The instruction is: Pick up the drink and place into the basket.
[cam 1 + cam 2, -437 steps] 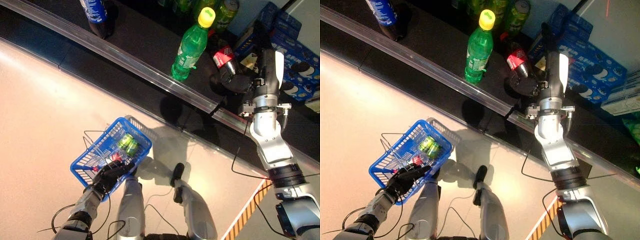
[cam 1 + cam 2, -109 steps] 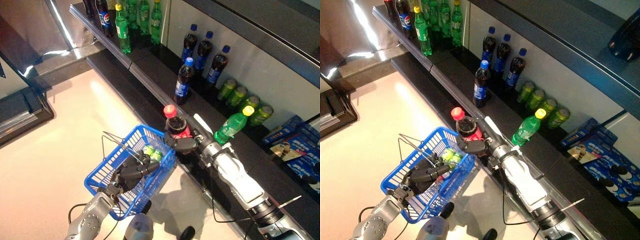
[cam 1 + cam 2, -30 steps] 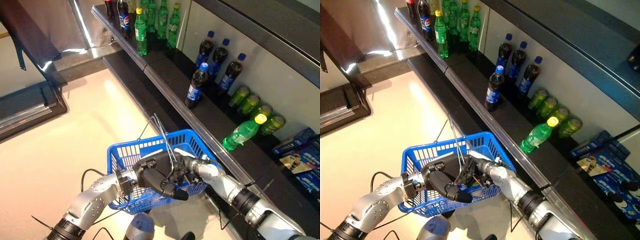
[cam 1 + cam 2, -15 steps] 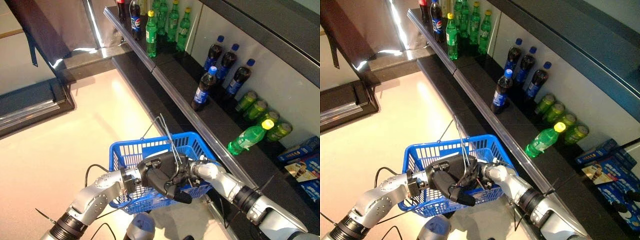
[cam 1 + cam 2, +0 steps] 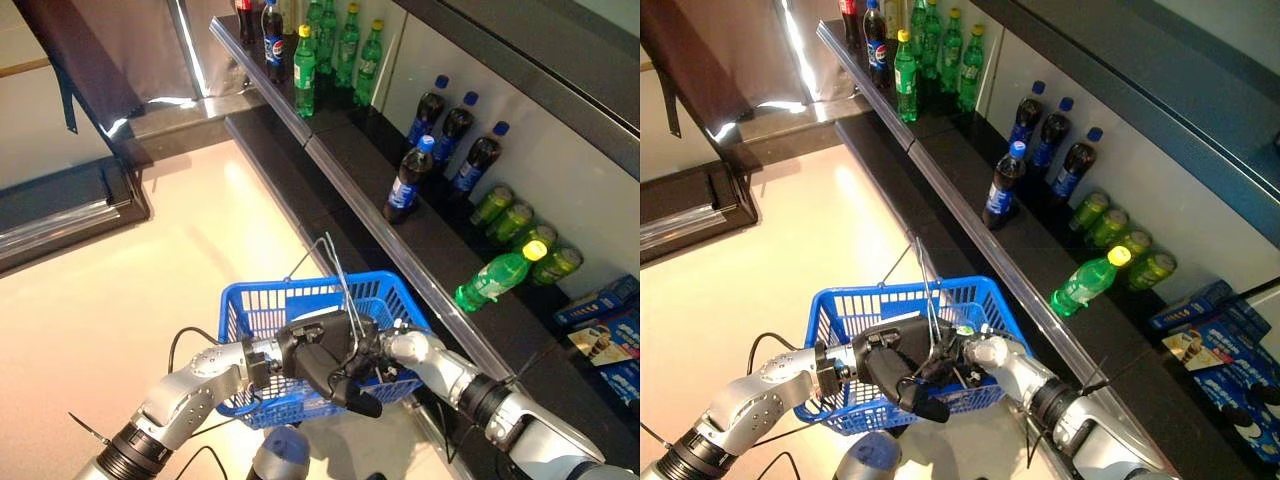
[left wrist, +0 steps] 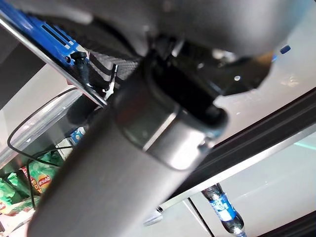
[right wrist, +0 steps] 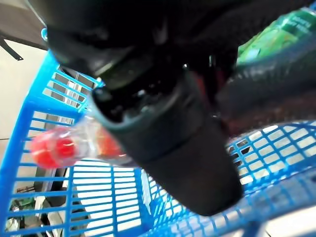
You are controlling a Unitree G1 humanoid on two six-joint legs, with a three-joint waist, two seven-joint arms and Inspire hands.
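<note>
Placing the drink [image 7: 81, 147] into the blue basket [image 5: 262, 308], that's the step in hand, and it's close to done. The right wrist view shows the bottle, red cap and all, lying on its side inside the blue mesh walls, with the right hand [image 7: 168, 143] beside it, fingers opening. A green can [image 7: 276, 37] sits just beside it in the basket. From the head views the right hand [image 5: 975, 352] reaches in over the rim, while the left hand [image 5: 322, 362] grips the wire handle [image 5: 335, 285] at the near side, fingers curled round it. To finish well: leave the bottle in the basket beside the can, finish opening the fingers gently, then lift straight up clear of the handle. Keep the left hand steady so the basket doesn't swing.
</note>
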